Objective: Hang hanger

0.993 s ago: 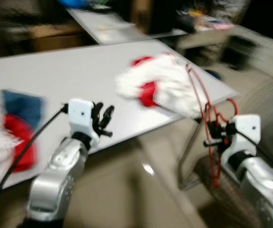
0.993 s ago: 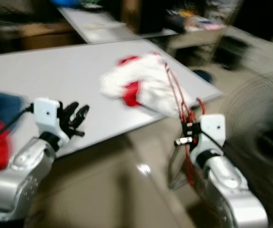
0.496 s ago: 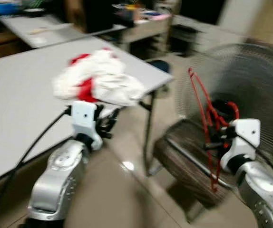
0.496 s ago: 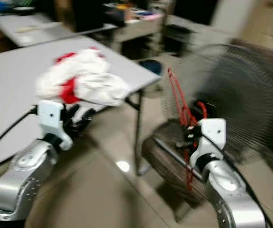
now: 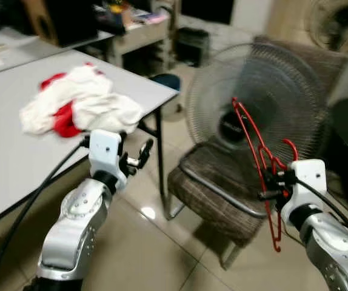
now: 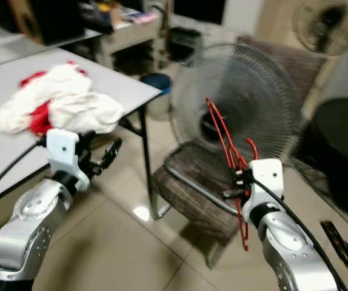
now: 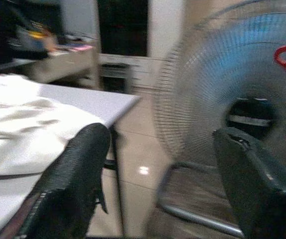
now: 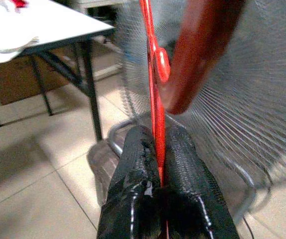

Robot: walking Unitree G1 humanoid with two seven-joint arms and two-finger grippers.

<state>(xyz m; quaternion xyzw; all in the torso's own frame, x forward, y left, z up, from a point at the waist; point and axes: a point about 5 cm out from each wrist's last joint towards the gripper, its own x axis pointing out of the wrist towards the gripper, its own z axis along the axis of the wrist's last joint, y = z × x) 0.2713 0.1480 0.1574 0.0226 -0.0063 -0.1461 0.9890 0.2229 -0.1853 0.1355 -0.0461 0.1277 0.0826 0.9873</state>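
We see our right claw (image 5: 270, 185) at about four o'clock in the head view, its two black fingers (image 8: 138, 164) pinched tight on the red hanger (image 5: 256, 151), which stands nearly upright in front of a floor fan (image 5: 256, 91) and above a chair (image 5: 213, 188). Our left claw (image 5: 139, 154) sits near nine o'clock, fingers spread apart and holding nothing, just beside the edge of the desk (image 5: 16, 151). A heap of white and red clothes (image 5: 77, 106) lies on that desk at ten o'clock.
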